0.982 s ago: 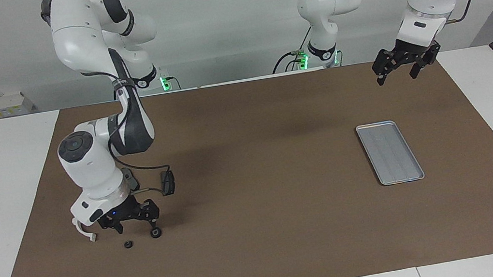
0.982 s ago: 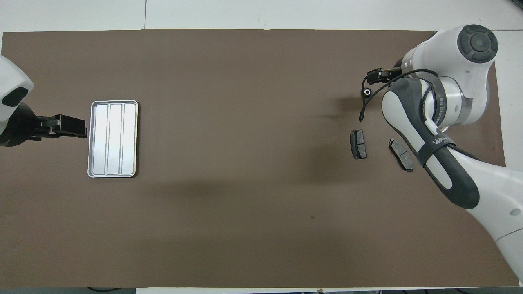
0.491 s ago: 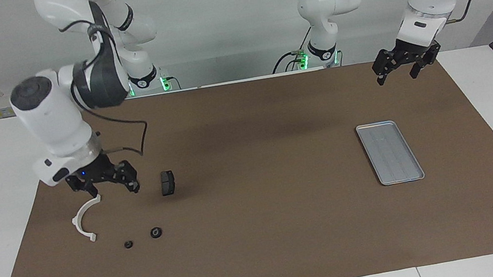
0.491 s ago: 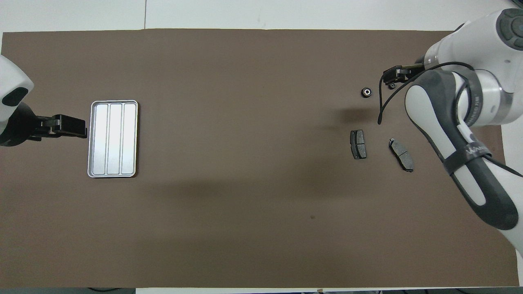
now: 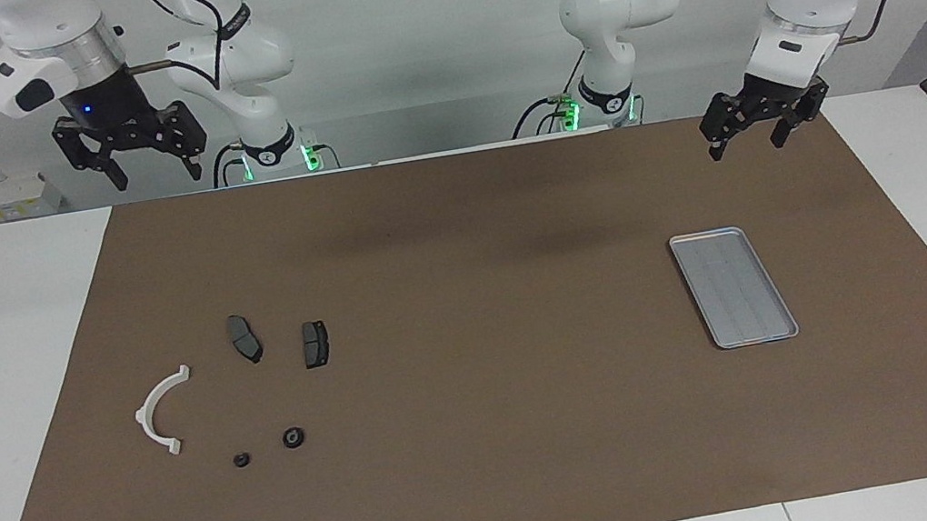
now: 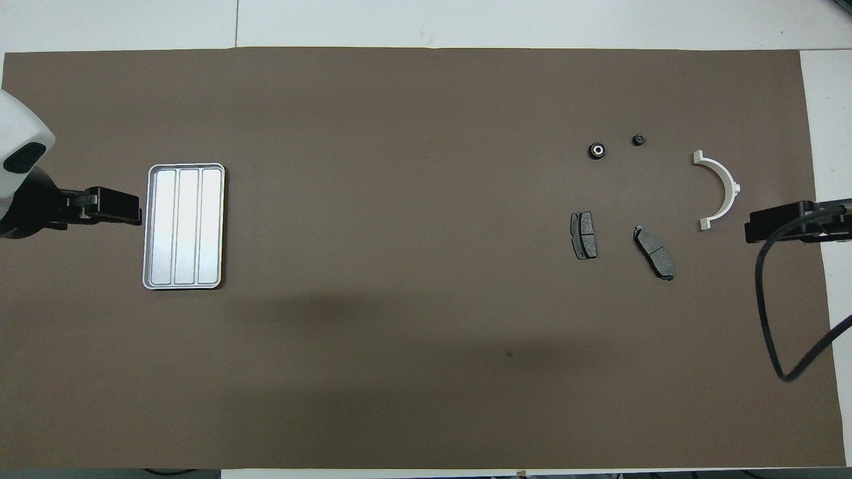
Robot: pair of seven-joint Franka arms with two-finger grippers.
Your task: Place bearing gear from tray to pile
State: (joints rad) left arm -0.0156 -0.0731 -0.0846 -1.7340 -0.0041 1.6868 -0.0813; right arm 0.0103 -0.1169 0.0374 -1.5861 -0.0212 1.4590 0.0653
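Note:
The small black round bearing gear [image 5: 293, 437] [image 6: 598, 150] lies on the brown mat in the pile, beside a smaller black part [image 5: 242, 460]. The pile also has a white half-ring bracket [image 5: 160, 412] and two dark brake pads [image 5: 243, 337] [image 5: 315, 344], both nearer to the robots than the gear. The silver ridged tray [image 5: 734, 286] [image 6: 184, 226] lies toward the left arm's end and holds nothing. My right gripper [image 5: 155, 173] is raised high over the right arm's end of the mat, open and empty. My left gripper [image 5: 746, 149] waits open over the mat near the tray.
The brown mat [image 5: 508, 438] covers most of the white table. A black cable [image 6: 772, 313] hangs from the right arm over the mat's edge.
My right arm has risen from the pile and pulled back high toward its base, open, leaving the bearing gear on the mat. The bracket now shows from above. The left arm has not moved.

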